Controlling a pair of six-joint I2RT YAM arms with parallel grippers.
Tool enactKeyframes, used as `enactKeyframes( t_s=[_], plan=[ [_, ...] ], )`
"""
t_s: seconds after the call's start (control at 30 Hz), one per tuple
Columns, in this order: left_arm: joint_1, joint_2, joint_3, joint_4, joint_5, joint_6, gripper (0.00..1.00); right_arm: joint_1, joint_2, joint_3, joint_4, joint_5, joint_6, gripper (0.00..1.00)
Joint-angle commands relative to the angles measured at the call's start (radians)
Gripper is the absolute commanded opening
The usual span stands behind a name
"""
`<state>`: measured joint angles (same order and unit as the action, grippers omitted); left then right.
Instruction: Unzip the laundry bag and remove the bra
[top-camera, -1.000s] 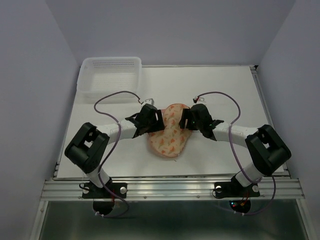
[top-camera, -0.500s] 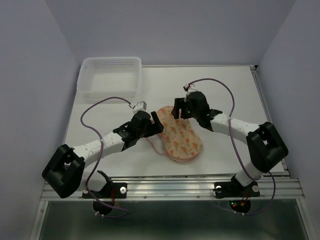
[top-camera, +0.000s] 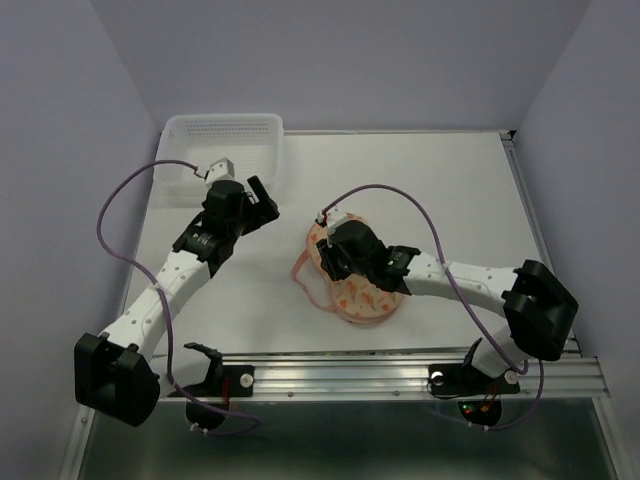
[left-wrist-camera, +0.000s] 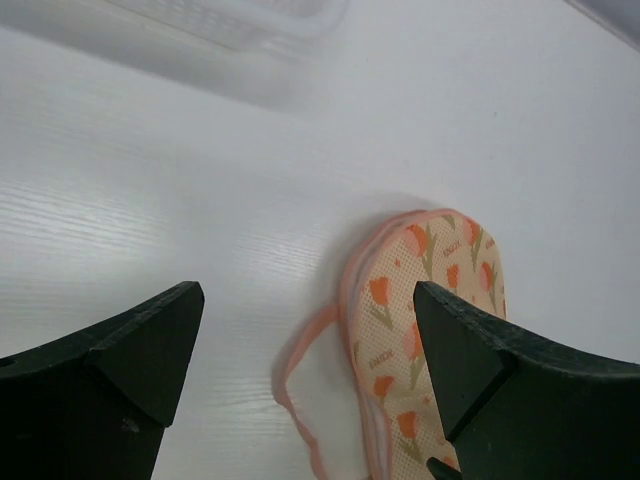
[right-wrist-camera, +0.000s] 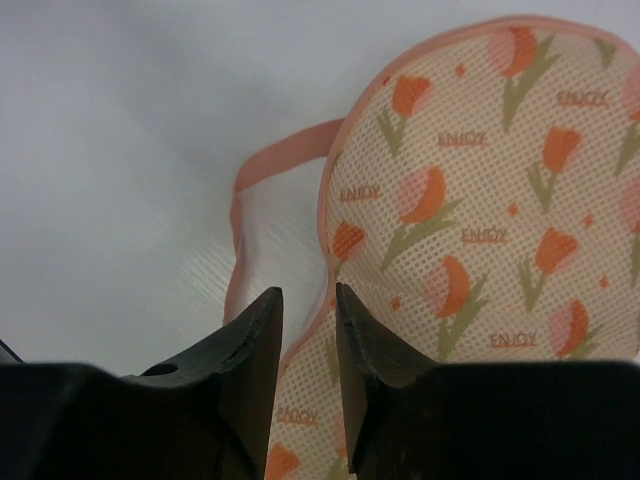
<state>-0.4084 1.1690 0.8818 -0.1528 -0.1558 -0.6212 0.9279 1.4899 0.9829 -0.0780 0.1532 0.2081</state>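
- Position of the peach-pink, two-lobed mesh laundry bag with its orange tulip print (top-camera: 368, 298): we see it flat on the white table (top-camera: 450, 190), near the front edge and a little right of centre. Its long axis runs from far-left to near-right.
- The right gripper (right-wrist-camera: 308, 292) sits directly over the far-left lobe, at the rim where the pink strap loop (right-wrist-camera: 285, 148) leaves the bag. Its jaws stand narrow, with the pink edge trim showing in the slit between them. We cannot tell whether they have pinched anything.
- The left gripper (top-camera: 265, 200) is well apart from the bag, off to its far-left and close to the white perforated plastic basket (top-camera: 220, 135). Its jaws are spread wide and hold nothing. From its wrist view the bag lies ahead and to the right.
- We judge that the coming move belongs to the right arm, which is plainly the nearer. It turns on whether the zip pull lies under those narrow jaws at the rim, and we cannot make out a pull or zip teeth in any view.
- The bag looks closed. No beige bra shows anywhere, so we take it to be inside.
- Risk, as we judge it: a pull along the rim may drag the unheld bag across the table.
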Motion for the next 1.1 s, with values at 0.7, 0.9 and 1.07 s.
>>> enactKeyframes(
  t_s=[0.7,0.9,1.07],
  plan=[
    [0.146,-0.285,-0.075,-0.131,-0.045,0.207,0.99,0.055,0.256,0.091,-0.031,0.025,0.073,0.34],
    [0.164,-0.287,-0.076,-0.126,-0.025,0.209,0.99,0.055,0.282,0.112,-0.029,0.0,0.077,0.28],
    [0.169,-0.293,-0.081,-0.123,-0.021,0.207,0.99,0.055,0.306,0.122,-0.023,-0.005,0.096,0.21]
  ],
)
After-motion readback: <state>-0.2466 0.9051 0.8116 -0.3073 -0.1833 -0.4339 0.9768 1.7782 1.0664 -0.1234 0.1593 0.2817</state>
